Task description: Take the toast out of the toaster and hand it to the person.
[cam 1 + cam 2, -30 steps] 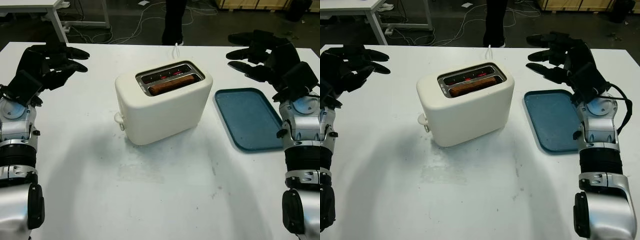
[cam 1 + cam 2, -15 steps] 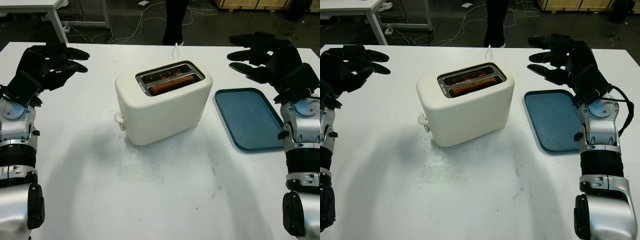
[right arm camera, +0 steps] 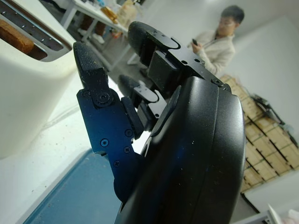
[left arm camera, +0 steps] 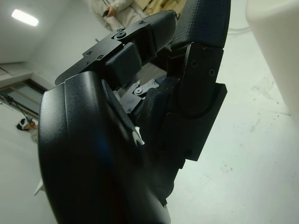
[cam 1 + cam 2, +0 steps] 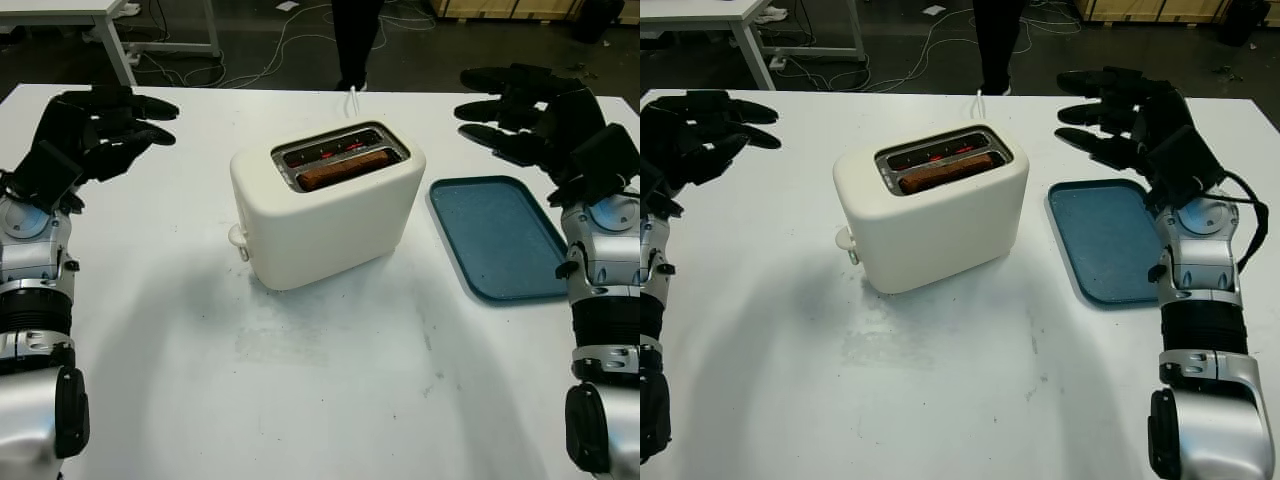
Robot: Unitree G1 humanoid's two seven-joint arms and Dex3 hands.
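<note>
Right hand (image 3: 154,121) open, above blue tray (image 3: 79,196). Toaster (image 3: 28,84) beside it, toast (image 3: 14,42) in slot. Person (image 3: 217,46) standing beyond, boxes (image 3: 261,140) stacked behind.

Robotics lab or workshop. A white work table (image 5: 330,400) fills the frame; along the top edge, loose cables (image 5: 265,45) trail over a dark floor, with a white bench (image 5: 110,25) upper left and stacked crates (image 5: 500,8) upper right.
</note>
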